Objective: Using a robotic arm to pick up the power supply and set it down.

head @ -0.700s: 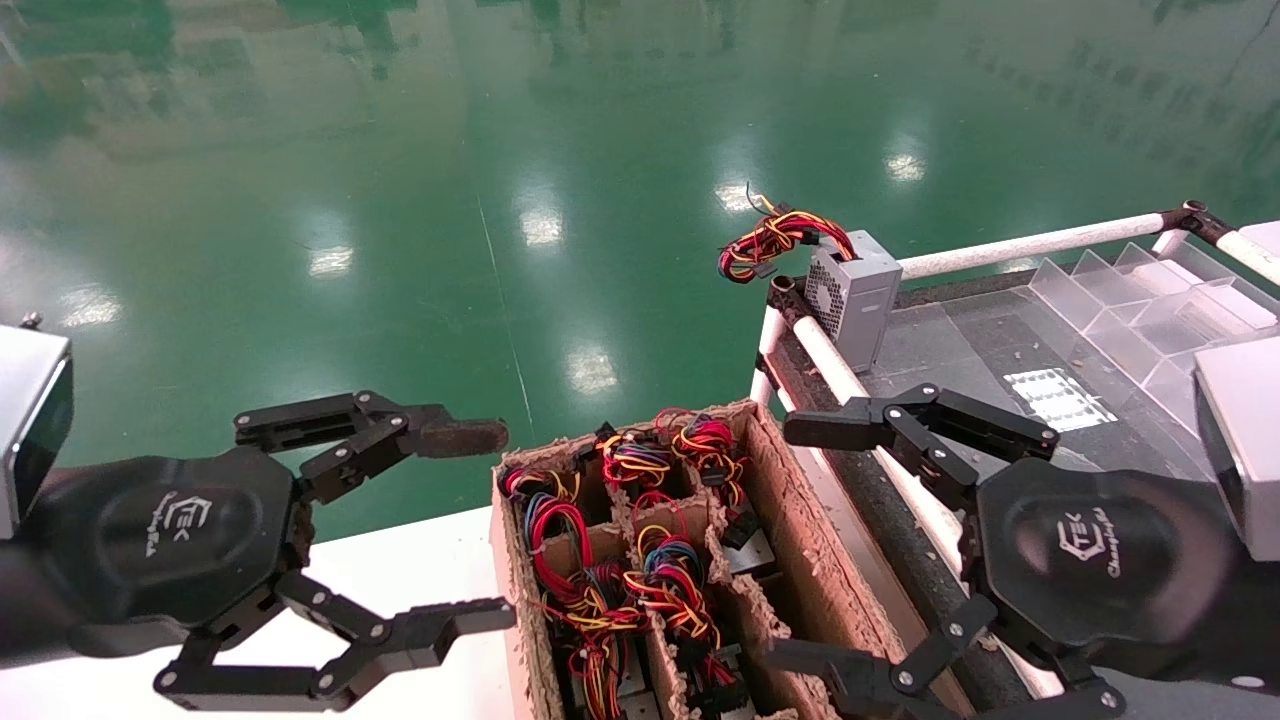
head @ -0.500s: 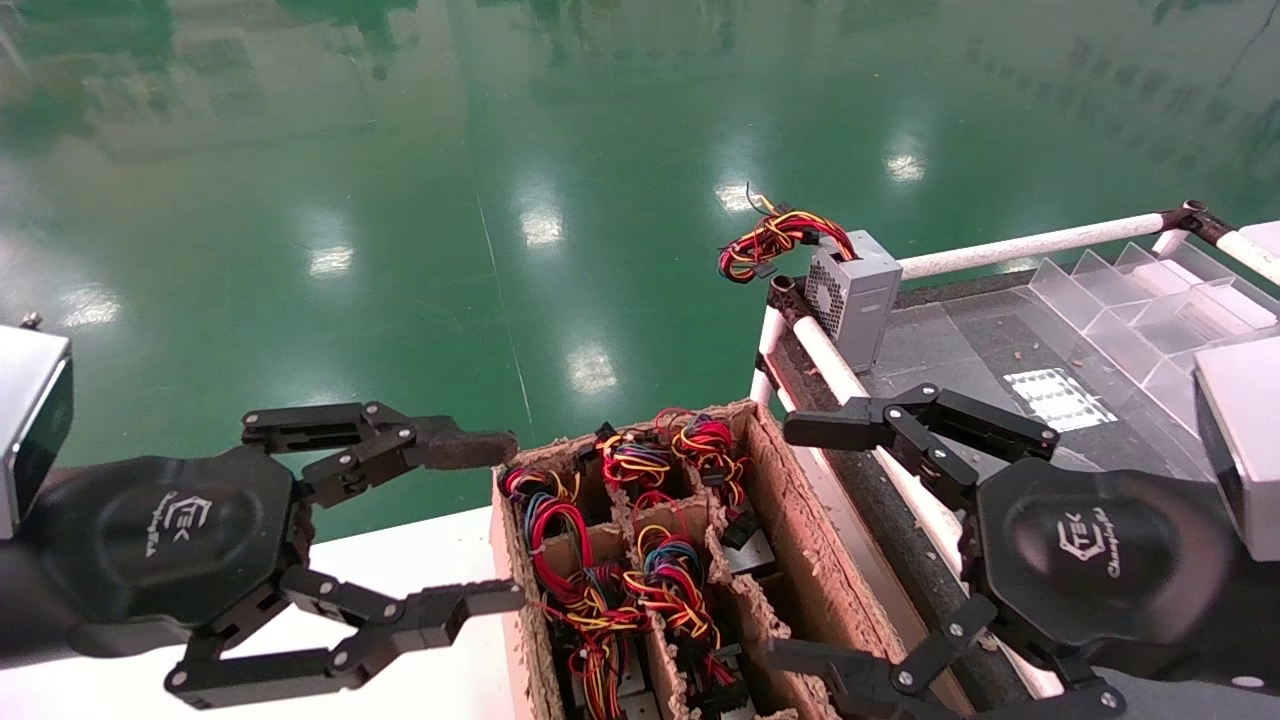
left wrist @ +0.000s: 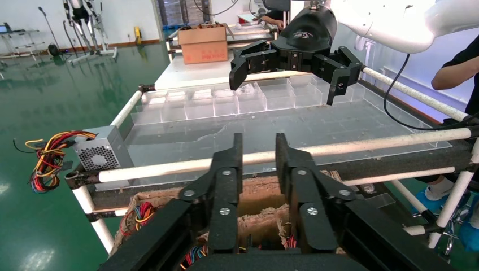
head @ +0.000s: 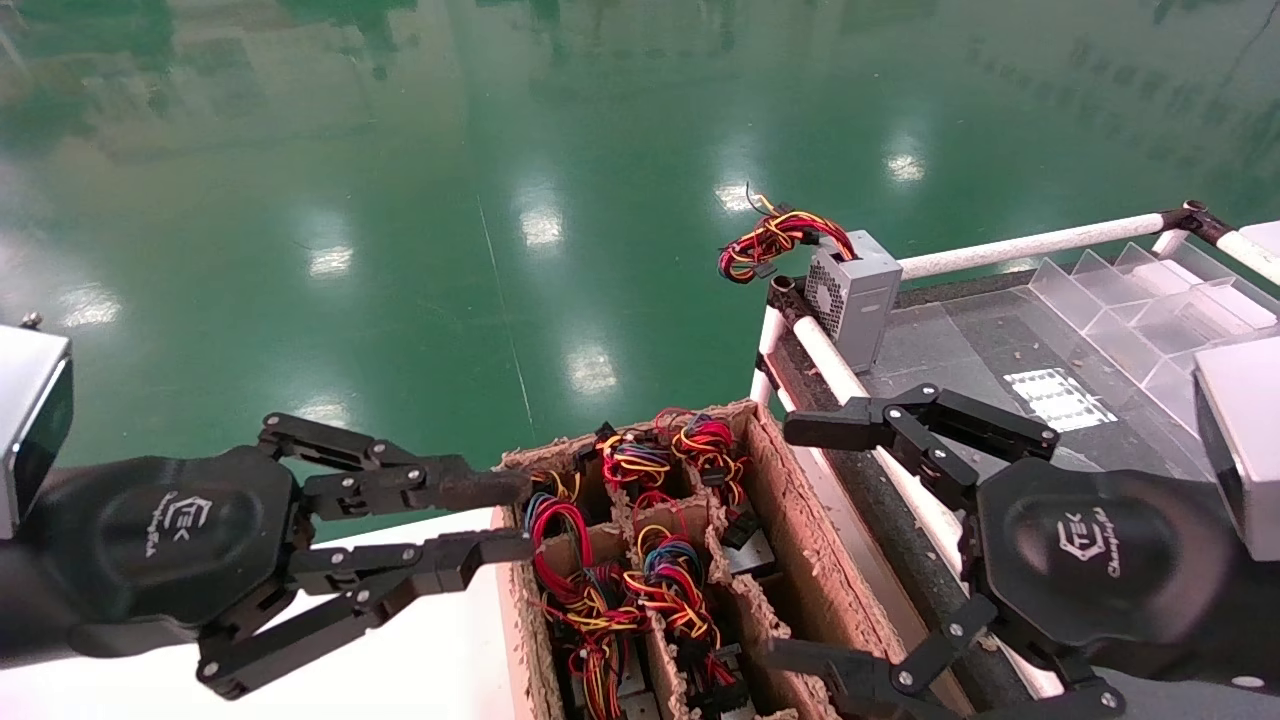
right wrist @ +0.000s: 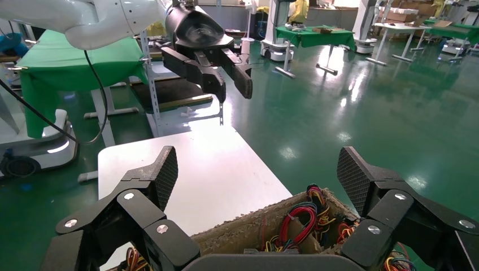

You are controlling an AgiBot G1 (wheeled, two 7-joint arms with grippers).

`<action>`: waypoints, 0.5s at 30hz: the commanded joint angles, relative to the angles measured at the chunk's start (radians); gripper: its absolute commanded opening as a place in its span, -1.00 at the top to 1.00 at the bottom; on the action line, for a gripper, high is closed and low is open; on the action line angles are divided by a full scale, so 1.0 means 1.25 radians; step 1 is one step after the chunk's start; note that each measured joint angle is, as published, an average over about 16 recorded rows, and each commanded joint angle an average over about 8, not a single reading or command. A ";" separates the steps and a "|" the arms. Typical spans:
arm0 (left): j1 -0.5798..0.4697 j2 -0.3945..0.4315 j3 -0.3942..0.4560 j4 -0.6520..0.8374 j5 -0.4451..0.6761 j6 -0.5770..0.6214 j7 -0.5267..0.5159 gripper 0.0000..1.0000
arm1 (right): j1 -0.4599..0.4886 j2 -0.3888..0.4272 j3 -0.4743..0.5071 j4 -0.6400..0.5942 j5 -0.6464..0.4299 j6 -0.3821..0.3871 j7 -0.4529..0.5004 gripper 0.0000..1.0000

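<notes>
One silver-grey power supply (head: 855,295) stands upright at the far left corner of the dark table (head: 950,340), its red, yellow and black wires (head: 775,240) hanging over the edge; the left wrist view shows it too (left wrist: 101,152). Several more units sit in a divided cardboard box (head: 800,520), their wire bundles and parts of their metal cases showing. My right gripper (head: 795,545), with all-black fingertips, hovers wide open at the box's right side, holding nothing (right wrist: 258,169). My left gripper (head: 515,515), with a brownish fingertip, sits at the box's left rim, its fingers a narrow gap apart and empty (left wrist: 258,138).
A clear acrylic divider tray (head: 1150,300) lies on the right of the dark table, which is framed by white tube rails (head: 1030,243). The box rests on a white tabletop (head: 420,640). Green floor lies beyond.
My left gripper's fingers have closed from wide apart to a narrow gap and reached slightly toward the box rim. The right gripper and the power supply have not moved.
</notes>
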 commanded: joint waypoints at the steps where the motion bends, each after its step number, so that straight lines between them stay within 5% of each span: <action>1: 0.000 0.000 0.000 0.000 0.000 0.000 0.000 1.00 | 0.000 0.000 0.000 0.000 0.000 0.000 0.000 -1.00; 9: 0.000 0.000 0.000 0.000 0.000 0.000 0.000 1.00 | 0.000 0.000 0.000 0.000 0.000 0.000 0.000 -1.00; 15: 0.000 0.000 0.000 0.000 0.000 0.000 0.000 -0.41 | 0.000 0.000 0.000 0.000 0.000 0.000 0.000 -1.00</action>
